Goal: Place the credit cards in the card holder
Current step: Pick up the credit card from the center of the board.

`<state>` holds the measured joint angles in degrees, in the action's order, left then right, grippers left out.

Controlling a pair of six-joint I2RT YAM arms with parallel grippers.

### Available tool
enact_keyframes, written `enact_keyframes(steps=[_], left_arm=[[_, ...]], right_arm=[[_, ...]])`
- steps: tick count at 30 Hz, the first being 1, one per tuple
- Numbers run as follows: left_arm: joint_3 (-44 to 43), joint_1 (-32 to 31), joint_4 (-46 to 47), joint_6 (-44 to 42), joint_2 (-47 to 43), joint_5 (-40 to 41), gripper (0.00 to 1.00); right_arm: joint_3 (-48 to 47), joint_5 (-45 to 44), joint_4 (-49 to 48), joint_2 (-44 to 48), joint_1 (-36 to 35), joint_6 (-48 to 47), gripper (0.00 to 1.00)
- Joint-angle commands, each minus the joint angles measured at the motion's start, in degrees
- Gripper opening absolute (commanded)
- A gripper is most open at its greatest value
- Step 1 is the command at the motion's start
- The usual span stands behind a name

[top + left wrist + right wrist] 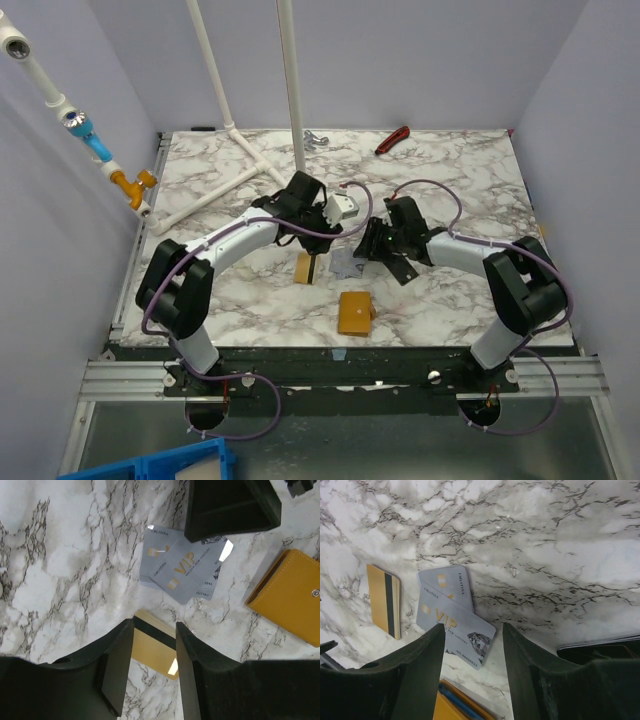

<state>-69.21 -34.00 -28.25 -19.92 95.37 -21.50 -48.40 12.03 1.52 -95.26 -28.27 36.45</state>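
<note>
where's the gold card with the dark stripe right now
The gold card lies flat on the marble table, between the left gripper's fingers, just left of the overlapping grey cards.

A red-handled tool [393, 139] is laid near the back edge of the marble table [450, 180]; white pipes [225, 120] are seen far left.

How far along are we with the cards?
Nothing is done: no card is in the card holder yet. The gold card lies between the left gripper fingers, not visibly gripped. Two grey cards overlap on the table, the right gripper open above them.
</note>
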Motion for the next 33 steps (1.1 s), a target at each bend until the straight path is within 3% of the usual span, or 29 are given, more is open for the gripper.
enact_keyframes(steps=[1, 9, 20, 25, 28, 33], left_arm=[[-5.0, -2.66, 0.95, -4.24, 3.89, 2.63, 0.39], [-7.15, -4.97, 1.0, -6.24, 8.46, 5.18, 0.34], [-5.88, -10.21, 1.55, -10.76, 10.44, 13.97, 0.34], [-4.19, -10.47, 0.5, -10.47, 6.74, 13.9, 0.32], [-2.92, -9.99, 1.3, -10.2, 4.12, 12.68, 0.36], [-5.82, -11.23, 0.37, -12.11, 9.46, 17.71, 0.36]], right_arm=[[1.58, 3.72, -3.62, -0.96, 1.27, 0.5, 0.52], [7.16, 4.38, -6.32, 0.77, 4.03, 2.45, 0.51], [13.97, 12.46, -16.81, -2.87, 6.11, 9.53, 0.46], [15.44, 11.67, -16.69, -0.52, 6.21, 9.33, 0.46], [15.85, 10.4, -15.98, 1.03, 6.26, 8.61, 0.47], [15.63, 11.98, -16.5, -2.17, 6.24, 9.57, 0.47]])
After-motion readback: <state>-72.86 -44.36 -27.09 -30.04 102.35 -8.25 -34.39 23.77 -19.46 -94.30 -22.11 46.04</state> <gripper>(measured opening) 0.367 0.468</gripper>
